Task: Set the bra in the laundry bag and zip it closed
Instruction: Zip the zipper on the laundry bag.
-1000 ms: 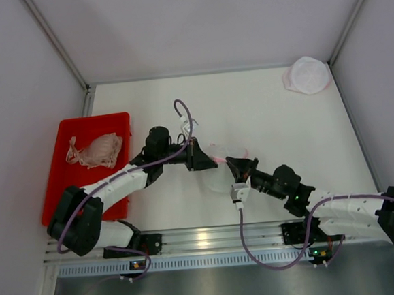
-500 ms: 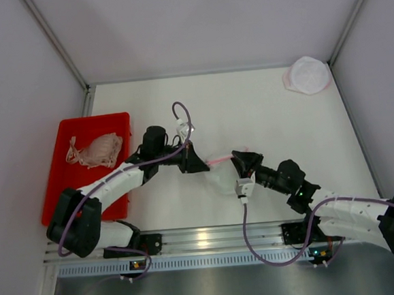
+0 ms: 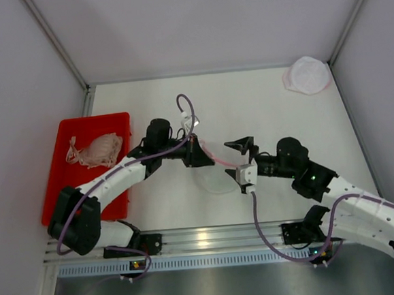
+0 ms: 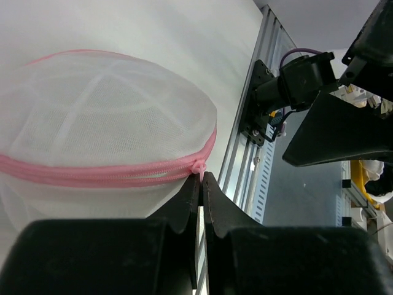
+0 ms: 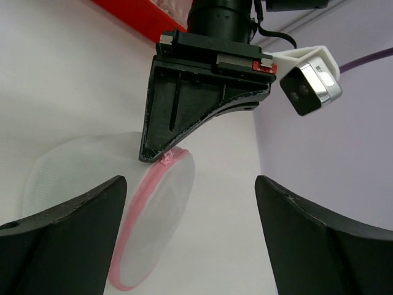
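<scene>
A white desk (image 3: 262,108) between grey walls. The mesh laundry bag (image 3: 216,177) is held up mid-desk, with the left pincer (image 4: 201,184) clamped on its pink zipper pull (image 4: 198,167). The right pincer (image 3: 235,157) stands wide just right of it. The bra (image 3: 98,150) lies in the red tray (image 3: 66,178) at left.

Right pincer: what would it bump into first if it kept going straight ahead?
Probably the mesh laundry bag, at its pink zipper; the left pincer holding the zipper pull is just behind. Depth is unclear.
</scene>
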Robot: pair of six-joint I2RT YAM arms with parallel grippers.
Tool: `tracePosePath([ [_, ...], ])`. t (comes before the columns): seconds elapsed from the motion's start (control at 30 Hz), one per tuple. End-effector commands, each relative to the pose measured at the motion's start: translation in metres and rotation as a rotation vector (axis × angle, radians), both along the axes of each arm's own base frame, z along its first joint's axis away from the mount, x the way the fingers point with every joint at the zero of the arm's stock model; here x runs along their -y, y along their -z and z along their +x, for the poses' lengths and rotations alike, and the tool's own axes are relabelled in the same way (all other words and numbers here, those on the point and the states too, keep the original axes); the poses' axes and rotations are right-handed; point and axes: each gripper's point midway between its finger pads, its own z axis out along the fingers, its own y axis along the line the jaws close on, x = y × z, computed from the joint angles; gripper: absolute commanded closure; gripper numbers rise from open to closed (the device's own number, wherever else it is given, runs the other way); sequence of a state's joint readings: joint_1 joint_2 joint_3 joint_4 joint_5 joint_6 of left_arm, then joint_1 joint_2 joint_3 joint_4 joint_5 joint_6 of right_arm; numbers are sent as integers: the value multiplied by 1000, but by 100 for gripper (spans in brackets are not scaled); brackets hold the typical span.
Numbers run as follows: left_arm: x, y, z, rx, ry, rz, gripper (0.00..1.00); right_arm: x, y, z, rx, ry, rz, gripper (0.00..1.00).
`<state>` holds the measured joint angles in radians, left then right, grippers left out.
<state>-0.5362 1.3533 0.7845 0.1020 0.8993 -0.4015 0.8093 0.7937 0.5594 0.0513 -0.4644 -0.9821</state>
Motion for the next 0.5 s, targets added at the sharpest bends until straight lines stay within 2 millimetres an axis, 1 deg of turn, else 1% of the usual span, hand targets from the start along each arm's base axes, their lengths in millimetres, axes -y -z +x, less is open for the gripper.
tracePosePath([
  [0.0, 7, -13, 3, 48, 7, 13, 100, -4, 26, -16, -245, -40, -108, 13],
  [0.03, 6, -10, 2, 43, 3, 26, 100, -6, 31, -12, -269, -30, -131, 14],
  [0.07, 4, -8, 2, 39, -10, 41, 100, -5, 37, -14, -306, -24, -150, 16],
  [0.13, 3, -7, 1, 36, -18, 43, 100, -8, 43, -12, -349, -13, -153, 17],
  [0.2, 0, -4, -5, -4, -23, 57, 100, -13, 41, -8, -400, 18, -115, 30],
  [0.23, 0, -5, -5, -6, -25, 55, 100, -12, 49, 0, -424, 68, -118, 34],
  [0.27, -1, -5, -6, -1, -24, 55, 100, -14, 49, 5, -439, 93, -100, 38],
  [0.33, -1, -4, -8, 2, -20, 61, 100, -14, 54, 15, -431, 139, -97, 39],
  [0.4, -2, 0, -9, -5, -21, 73, 100, -16, 51, 22, -398, 150, -77, 40],
  [0.47, -2, 0, -10, -7, -19, 72, 100, -19, 50, 22, -380, 137, -76, 43],
])
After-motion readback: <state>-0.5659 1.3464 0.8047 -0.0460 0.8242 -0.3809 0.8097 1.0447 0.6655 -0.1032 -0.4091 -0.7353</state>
